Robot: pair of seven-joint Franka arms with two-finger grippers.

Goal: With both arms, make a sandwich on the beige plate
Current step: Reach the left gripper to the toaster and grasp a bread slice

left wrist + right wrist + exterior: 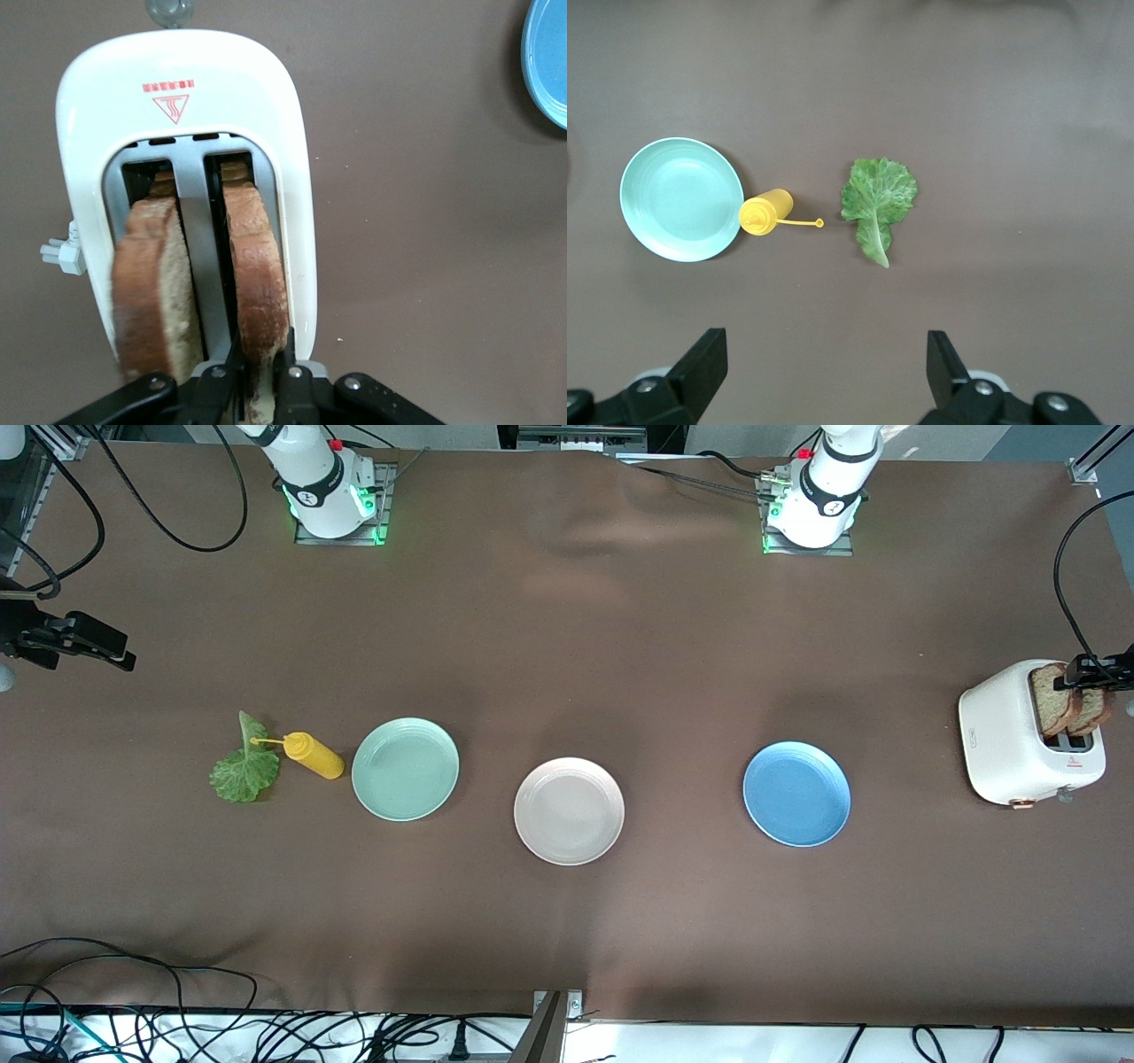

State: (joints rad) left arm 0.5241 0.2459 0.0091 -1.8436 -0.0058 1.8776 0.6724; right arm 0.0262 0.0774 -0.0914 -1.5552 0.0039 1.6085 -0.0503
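Nearest my front camera sits the beige plate (569, 810), bare, between the mint green plate (406, 768) toward the right arm's end of the surface and the blue plate (796, 794) toward the left arm's end. Just beside the mint plate I see a yellow squeeze bottle (313, 755) lying with its nozzle toward the lettuce leaf (242, 766), which lies flat on the brown surface (567, 646). At the left arm's end stands a white toaster (1019, 735) with two bread slices (159, 292) upright in its slots. My left tool (264, 372) is over the toaster, its fingers pressed together on the top edge of one bread slice (257, 274). My right tool (824, 363) waits in the air above the lettuce and bottle, its fingers spread wide apart with nothing between them.
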